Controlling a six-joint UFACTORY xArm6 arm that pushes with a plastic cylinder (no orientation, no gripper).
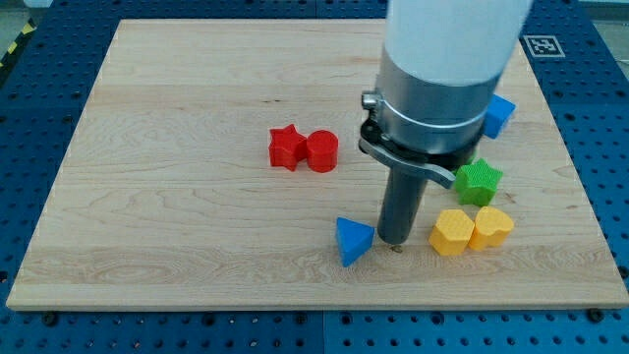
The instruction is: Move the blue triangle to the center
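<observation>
On the desk (pixel 177 197) the blue triangle (pixel 354 240) sits just to the view's left of my tip (pixel 396 245), nearly touching it, yellow blocks (pixel 471 230) to its right; no pincer shows, only the rod.

Eight blocks are sitting on the board (pixel 147 197); two are showing red, the star (pixel 286 147) and the cylinder (pixel 321 151), up-left of the blue triangle (pixel 353 240); two are showing blue, that triangle and one block (pixel 498 115) up-right of it, shape unclear; two yellow ones (pixel 452 233) (pixel 491 227) are lying right of the triangle; one green star (pixel 479 182) is sitting above them, another green block mostly hidden behind my gripper.
</observation>
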